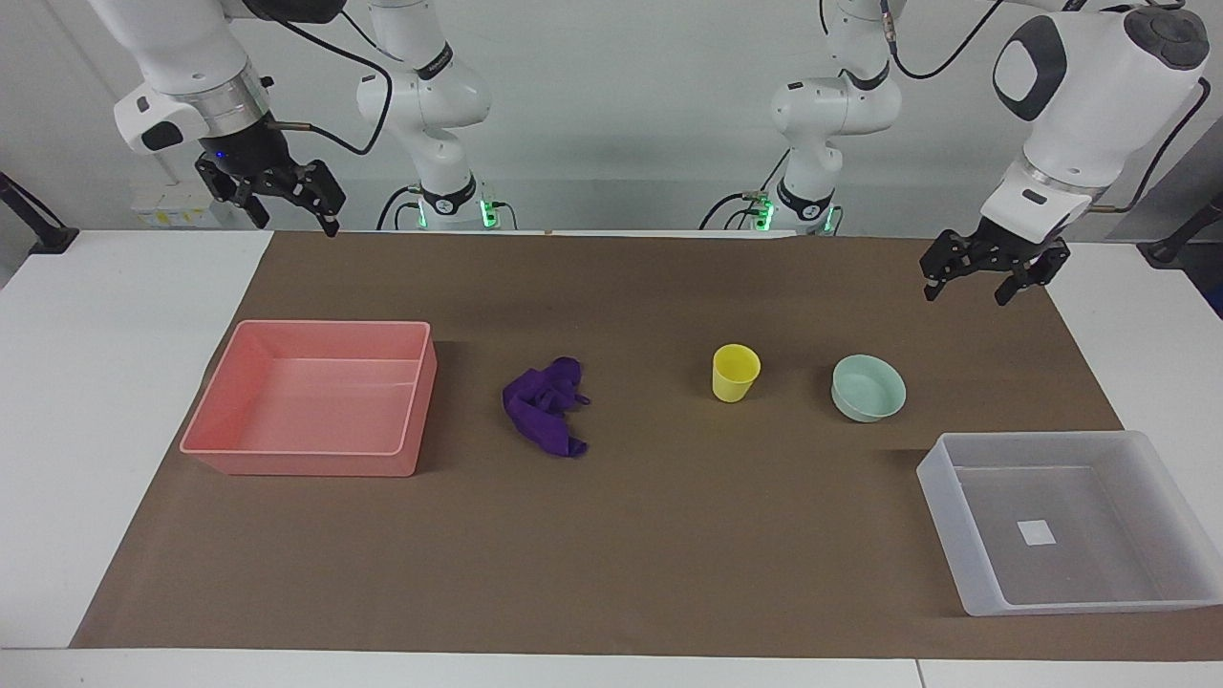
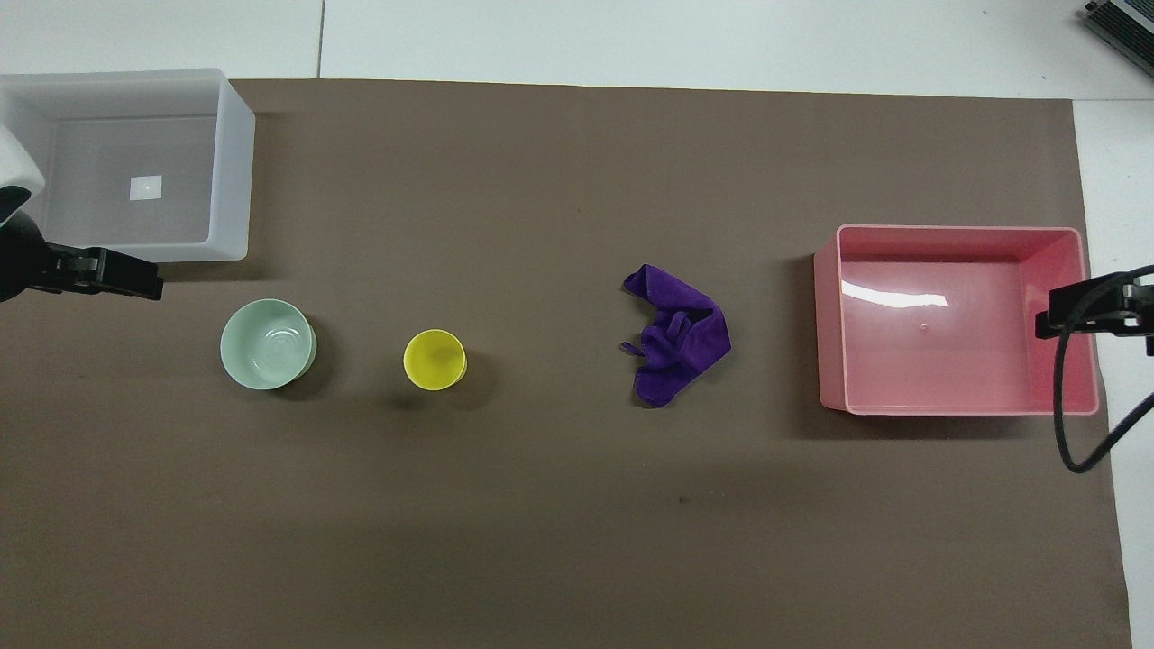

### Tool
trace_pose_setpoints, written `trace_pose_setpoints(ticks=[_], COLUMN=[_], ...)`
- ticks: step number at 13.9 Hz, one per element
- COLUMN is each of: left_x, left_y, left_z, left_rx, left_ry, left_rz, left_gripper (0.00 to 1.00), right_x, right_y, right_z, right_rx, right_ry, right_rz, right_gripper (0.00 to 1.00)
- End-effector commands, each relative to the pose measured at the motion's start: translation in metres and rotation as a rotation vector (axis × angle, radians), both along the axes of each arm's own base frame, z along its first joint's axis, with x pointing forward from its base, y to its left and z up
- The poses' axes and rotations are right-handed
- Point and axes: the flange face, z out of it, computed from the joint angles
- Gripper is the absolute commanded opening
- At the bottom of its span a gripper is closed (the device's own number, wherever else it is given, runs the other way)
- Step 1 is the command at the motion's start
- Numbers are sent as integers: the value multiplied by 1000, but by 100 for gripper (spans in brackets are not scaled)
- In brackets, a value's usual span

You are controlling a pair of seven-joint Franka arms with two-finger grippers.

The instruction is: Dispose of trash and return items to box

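I see translucent frosted-white rectangular plastic tray clipped by frame edge in facing view, one corner lost. Overhead, same tray partly covered by left arm, corner cut off. Overhead, I get only tip of left gripper and right gripper; arms mostly out of frame.

A robotics laboratory is shown. Two white multi-jointed robot arms with green status lights and trailing black cables are mounted at a plain white wall. A flat white table is covered by a large brown paper mat, on which a few plastic props are laid out in a row, with no household furnishings seen
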Motion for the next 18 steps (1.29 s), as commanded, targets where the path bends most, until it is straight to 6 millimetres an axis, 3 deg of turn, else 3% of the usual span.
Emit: trace_pose_setpoints(ticks=[1,9,14,18], left_x=[-8,-5,-12,-9], left_y=[-2,-11,-7,0], left_z=[3,0,-40,-85], left_rx=[15,19,19,15], left_ry=[-5,-36,-70,-94], left_rz=[8,-15,2,19], left_gripper=[100,100,100,100], right_x=[-8,-9,-9,-9], right_y=[-5,-3,-7,-7], right_z=[-1,-2,-5,-4], right_rx=[10,10,11,10], right_ry=[9,5,2,-5], right_rz=[13,13,10,12], right_gripper=[100,100,100,100])
